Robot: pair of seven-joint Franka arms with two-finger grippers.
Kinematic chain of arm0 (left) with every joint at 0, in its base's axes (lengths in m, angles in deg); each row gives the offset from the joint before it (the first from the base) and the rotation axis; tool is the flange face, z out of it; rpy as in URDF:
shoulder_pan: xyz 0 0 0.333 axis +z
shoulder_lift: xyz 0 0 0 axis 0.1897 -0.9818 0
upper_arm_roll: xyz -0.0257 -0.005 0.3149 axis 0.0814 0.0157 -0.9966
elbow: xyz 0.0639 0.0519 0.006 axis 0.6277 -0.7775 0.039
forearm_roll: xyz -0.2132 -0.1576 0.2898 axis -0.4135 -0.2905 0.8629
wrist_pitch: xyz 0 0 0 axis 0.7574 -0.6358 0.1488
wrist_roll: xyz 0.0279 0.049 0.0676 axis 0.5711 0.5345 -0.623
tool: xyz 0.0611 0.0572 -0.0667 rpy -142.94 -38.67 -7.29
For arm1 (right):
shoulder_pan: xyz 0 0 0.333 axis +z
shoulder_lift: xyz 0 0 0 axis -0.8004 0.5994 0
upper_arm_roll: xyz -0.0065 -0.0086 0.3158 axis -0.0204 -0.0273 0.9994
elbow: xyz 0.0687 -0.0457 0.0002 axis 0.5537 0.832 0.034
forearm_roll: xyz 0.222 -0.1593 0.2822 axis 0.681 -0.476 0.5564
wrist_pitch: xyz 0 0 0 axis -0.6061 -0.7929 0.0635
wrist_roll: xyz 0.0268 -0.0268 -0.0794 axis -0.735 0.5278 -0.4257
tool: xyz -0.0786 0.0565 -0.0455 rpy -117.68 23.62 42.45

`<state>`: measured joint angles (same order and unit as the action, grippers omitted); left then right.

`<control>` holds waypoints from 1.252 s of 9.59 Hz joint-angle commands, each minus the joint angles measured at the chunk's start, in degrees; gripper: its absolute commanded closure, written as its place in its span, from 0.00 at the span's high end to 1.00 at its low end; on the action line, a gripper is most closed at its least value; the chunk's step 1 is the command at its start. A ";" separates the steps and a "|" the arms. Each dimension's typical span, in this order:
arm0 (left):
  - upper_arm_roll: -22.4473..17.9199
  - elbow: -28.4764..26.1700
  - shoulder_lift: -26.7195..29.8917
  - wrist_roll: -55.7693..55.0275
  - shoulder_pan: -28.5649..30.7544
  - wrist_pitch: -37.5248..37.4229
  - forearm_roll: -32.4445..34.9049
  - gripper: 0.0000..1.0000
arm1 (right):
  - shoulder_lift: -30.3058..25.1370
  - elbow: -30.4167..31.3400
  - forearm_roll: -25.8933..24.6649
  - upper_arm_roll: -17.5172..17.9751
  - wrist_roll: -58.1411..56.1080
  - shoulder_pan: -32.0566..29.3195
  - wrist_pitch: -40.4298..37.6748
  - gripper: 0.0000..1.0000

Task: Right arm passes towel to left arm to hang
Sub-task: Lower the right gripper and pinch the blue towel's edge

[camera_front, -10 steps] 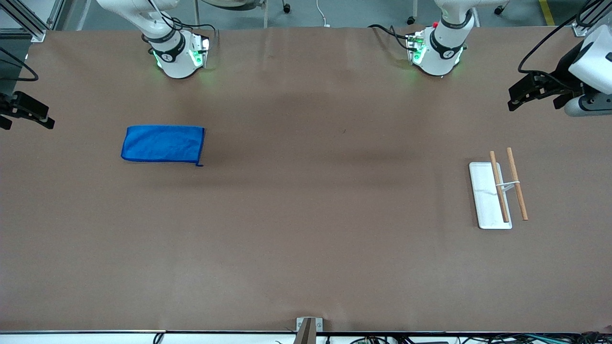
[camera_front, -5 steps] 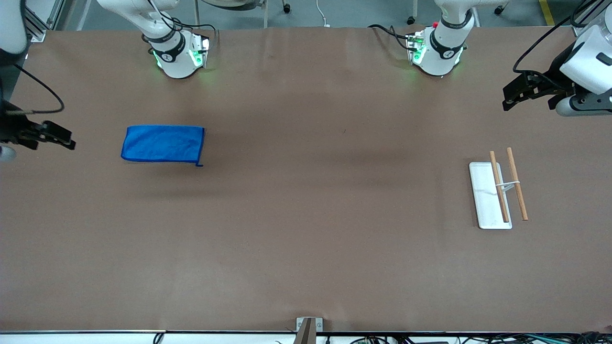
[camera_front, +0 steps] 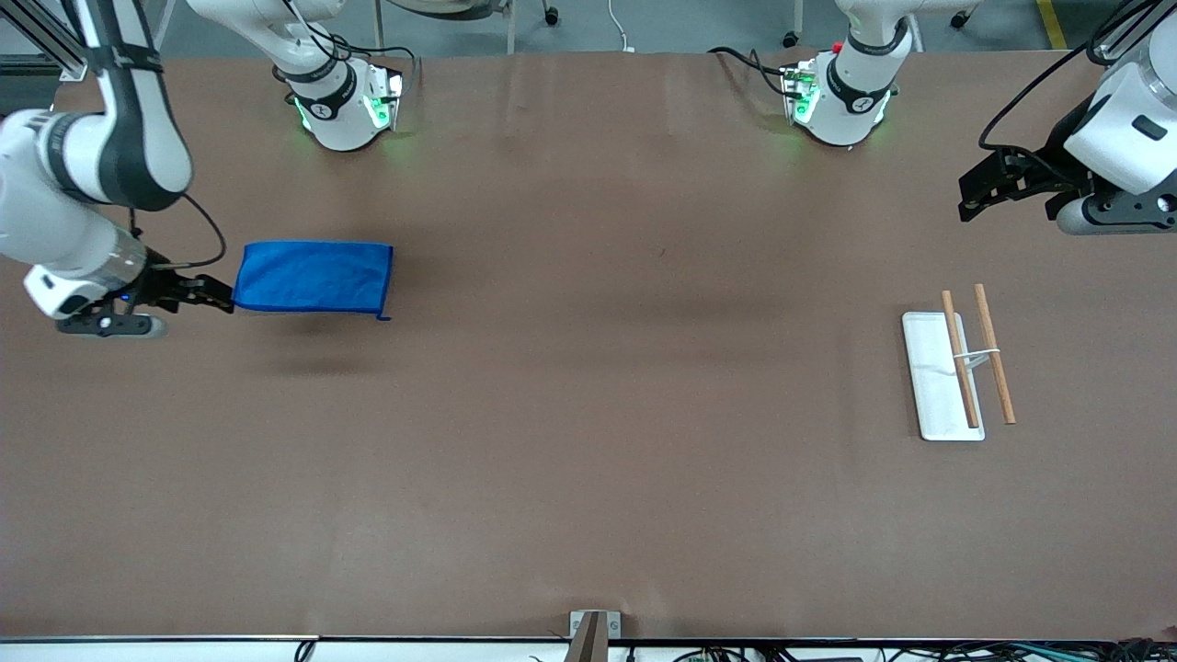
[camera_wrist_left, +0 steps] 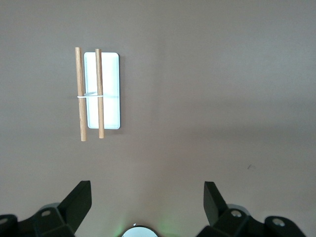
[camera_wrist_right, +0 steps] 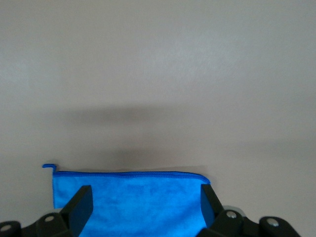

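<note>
Towel: the bright blue towel (camera_front: 314,277) lies flat on the brown table (camera_front: 588,478) toward the right arm's end, its small loop tag (camera_front: 383,317) poking out at the corner nearest the front camera and the table's middle.
Right gripper: the right gripper (camera_front: 210,296) is up over the towel's short edge at the right arm's end, fingers spread wide apart and empty; its wrist view shows the two fingertips (camera_wrist_right: 83,200) framing the blue cloth (camera_wrist_right: 133,202).
Left gripper: the left gripper (camera_front: 977,191) hangs over the table at the left arm's end, fingers (camera_wrist_left: 81,196) wide apart, nothing between them.
Rack: a white base (camera_front: 938,377) with two wooden rods (camera_front: 959,359) lying along it sits nearer the front camera than the left gripper's spot, well apart from the towel.
</note>
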<state>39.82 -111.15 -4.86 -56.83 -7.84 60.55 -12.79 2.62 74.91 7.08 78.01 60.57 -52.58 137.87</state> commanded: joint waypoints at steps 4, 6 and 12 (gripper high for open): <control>0.10 -0.63 -0.43 0.45 0.07 0.53 -0.27 1.00 | 4.77 16.28 0.00 0.37 -0.39 1.16 20.59 0.93; 0.10 -0.54 -0.07 0.37 0.43 0.09 -0.54 1.00 | 7.50 18.57 0.00 0.37 -0.39 1.87 24.12 0.91; 0.10 0.16 -0.25 0.45 0.34 0.44 -0.01 1.00 | 9.09 22.10 0.00 0.54 -0.21 1.95 27.65 0.84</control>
<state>39.77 -109.95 -4.77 -56.83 -7.74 60.95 -12.78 12.51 95.64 7.08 78.35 60.48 -50.66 164.72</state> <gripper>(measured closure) 0.000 0.132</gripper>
